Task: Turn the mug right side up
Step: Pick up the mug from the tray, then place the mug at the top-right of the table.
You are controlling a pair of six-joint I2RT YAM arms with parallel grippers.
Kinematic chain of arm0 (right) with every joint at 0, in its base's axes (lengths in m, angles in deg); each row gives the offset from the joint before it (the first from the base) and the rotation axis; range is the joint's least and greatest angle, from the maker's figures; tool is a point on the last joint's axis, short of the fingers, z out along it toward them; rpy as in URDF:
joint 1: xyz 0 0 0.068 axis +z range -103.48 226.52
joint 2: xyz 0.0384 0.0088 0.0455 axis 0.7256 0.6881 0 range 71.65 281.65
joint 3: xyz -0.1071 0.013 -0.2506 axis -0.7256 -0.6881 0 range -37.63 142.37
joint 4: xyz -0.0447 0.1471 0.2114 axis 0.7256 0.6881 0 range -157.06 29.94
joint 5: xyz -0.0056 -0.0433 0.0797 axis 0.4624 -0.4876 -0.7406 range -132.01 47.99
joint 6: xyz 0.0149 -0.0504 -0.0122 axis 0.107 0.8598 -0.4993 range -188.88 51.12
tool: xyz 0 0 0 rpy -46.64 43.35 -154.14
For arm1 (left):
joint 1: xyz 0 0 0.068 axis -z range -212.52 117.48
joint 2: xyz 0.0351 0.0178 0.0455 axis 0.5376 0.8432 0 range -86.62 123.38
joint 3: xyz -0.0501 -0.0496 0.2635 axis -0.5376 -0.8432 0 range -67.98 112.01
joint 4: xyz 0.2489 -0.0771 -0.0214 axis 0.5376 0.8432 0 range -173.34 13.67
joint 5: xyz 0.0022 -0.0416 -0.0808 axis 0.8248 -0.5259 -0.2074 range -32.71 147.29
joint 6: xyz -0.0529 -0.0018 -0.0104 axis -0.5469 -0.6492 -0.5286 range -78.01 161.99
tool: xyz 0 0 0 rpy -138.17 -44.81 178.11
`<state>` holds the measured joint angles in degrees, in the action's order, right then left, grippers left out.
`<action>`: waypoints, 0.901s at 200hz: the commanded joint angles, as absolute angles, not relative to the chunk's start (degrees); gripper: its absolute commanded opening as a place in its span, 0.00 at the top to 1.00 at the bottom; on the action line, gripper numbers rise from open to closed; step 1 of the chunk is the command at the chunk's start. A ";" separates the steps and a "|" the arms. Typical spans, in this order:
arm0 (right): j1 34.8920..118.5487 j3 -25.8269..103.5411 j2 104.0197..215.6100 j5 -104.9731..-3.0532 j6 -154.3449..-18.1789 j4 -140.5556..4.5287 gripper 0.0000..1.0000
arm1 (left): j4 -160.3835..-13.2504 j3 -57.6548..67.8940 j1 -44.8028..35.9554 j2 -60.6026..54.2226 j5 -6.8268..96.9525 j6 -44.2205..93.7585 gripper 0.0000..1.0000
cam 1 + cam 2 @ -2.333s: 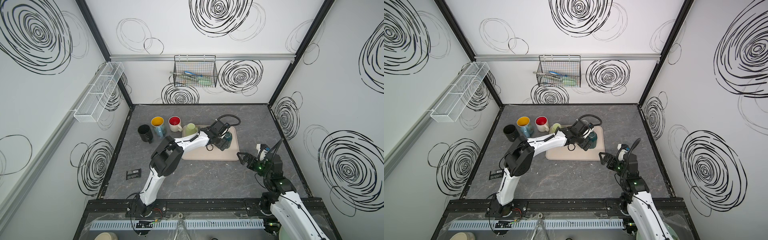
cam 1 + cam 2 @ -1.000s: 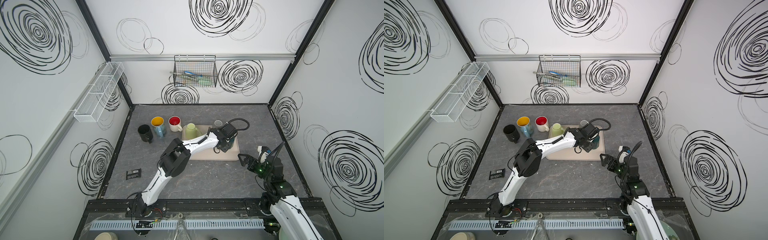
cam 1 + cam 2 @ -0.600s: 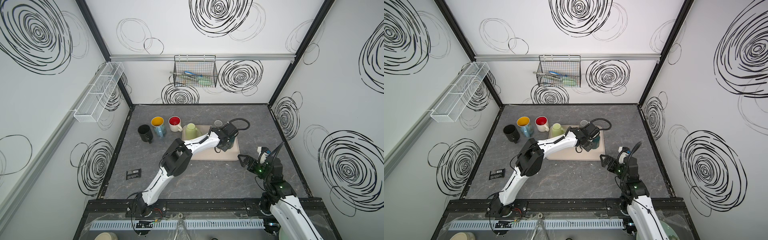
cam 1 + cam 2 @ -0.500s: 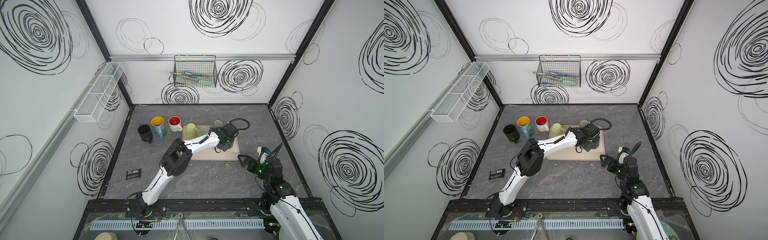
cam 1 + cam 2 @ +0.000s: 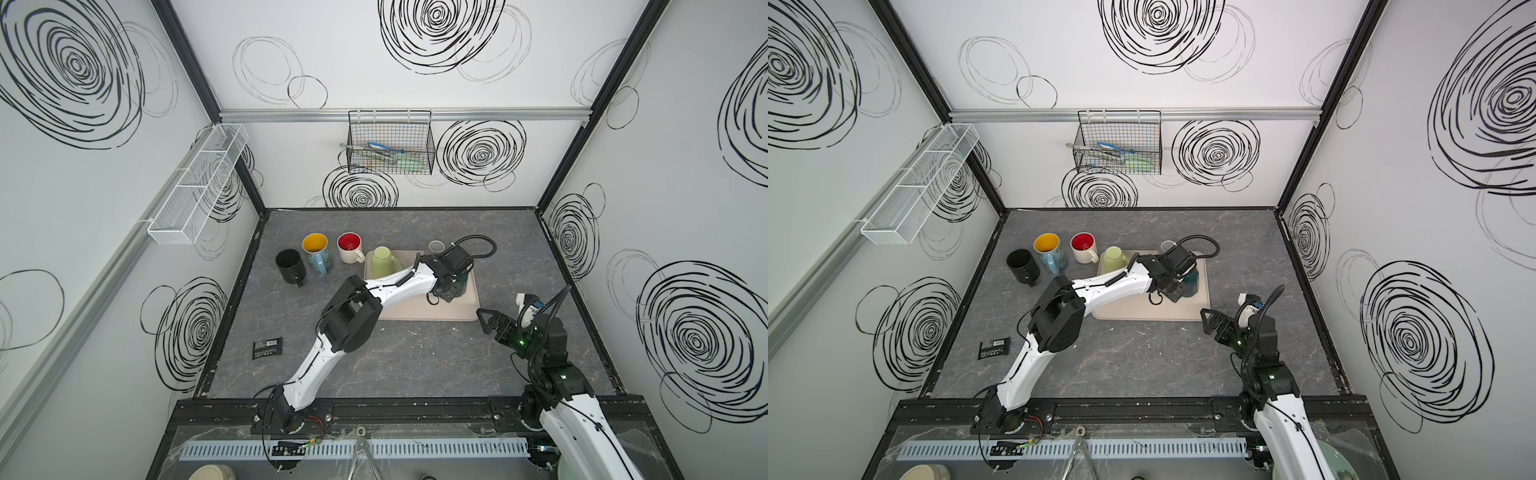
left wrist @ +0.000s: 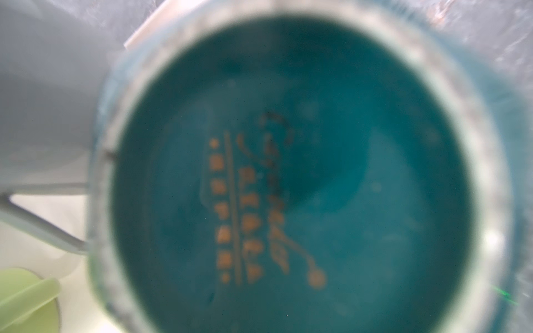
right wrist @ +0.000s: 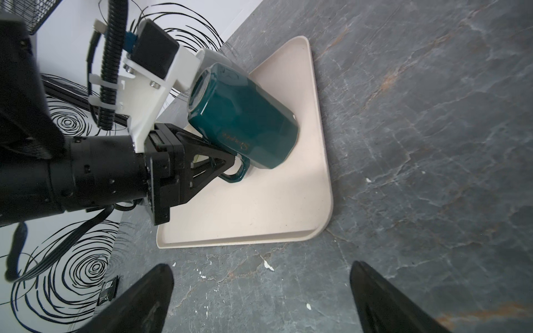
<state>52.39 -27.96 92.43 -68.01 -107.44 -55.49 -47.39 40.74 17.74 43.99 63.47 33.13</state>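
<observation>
Left tool point(image 7: 229, 164) sits at the end of the long white arm that reaches over the table point(image 5: 415, 365) to the far right. A moment ago it was partly open. Now it has shut tight on the teal mug point(image 7: 245, 121), pinching the handle. So the grab looks done, and I think the lift and the flip come next. Right tool point(image 7: 261, 266) is wide open and holds nothing. It waits just off the near right corner of the tray.

The beige tray point(image 5: 415, 311) lies in the middle of the table. The teal mug is on its right part, bottom up and mouth down. The left wrist view shows only its blurry bottom with gold letters.

A pale grey mug point(image 5: 436, 246) sits just behind the teal one, so close that I cannot tell if they touch. It could get bumped when the mug swings over. A light green mug point(image 5: 381, 259) stands upside down at the tray's far left corner. Left of the tray stand a red-inside mug point(image 5: 348, 246), a yellow-inside mug point(image 5: 316, 251) and a black mug point(image 5: 289, 266), all right side up. A small black packet point(image 5: 267, 347) lies near the left edge, well apart.
</observation>
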 commanded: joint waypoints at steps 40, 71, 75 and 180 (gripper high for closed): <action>52.05 -28.95 89.27 -69.71 -108.21 -54.98 0.00 | -59.24 25.11 14.74 29.75 52.89 25.95 1.00; 52.06 -29.78 89.76 -72.31 -108.53 -55.05 0.00 | -64.85 16.07 13.26 24.07 49.19 22.94 1.00; 52.06 -29.88 89.63 -72.38 -108.34 -54.95 0.00 | -65.56 15.09 13.11 23.41 48.72 22.63 1.00; 53.66 -32.61 94.16 -80.89 -109.85 -65.66 0.00 | -77.94 -0.55 6.22 11.78 38.85 15.35 1.00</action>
